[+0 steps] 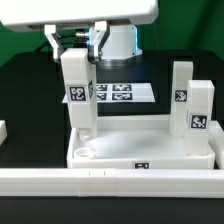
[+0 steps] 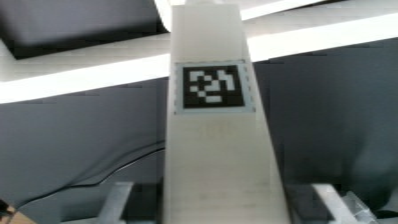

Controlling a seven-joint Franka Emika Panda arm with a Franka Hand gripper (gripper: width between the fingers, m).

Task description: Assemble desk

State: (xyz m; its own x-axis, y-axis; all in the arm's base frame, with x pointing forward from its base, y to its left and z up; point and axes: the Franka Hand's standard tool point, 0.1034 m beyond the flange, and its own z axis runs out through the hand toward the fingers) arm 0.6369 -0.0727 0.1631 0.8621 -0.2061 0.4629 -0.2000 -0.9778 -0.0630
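The pincer (image 1: 78, 48) grips a tagged leg (image 1: 77, 92) upright, its foot at the tray-like desk top's (image 1: 140, 150) corner socket (image 1: 88, 153), apparently for insertion; two legs (image 1: 199, 122) already stand opposite.

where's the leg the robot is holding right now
In the exterior view, the white rectangular tagged post leg stands upright in the gripper, above the white tray-like desk top's corner at that view's left.
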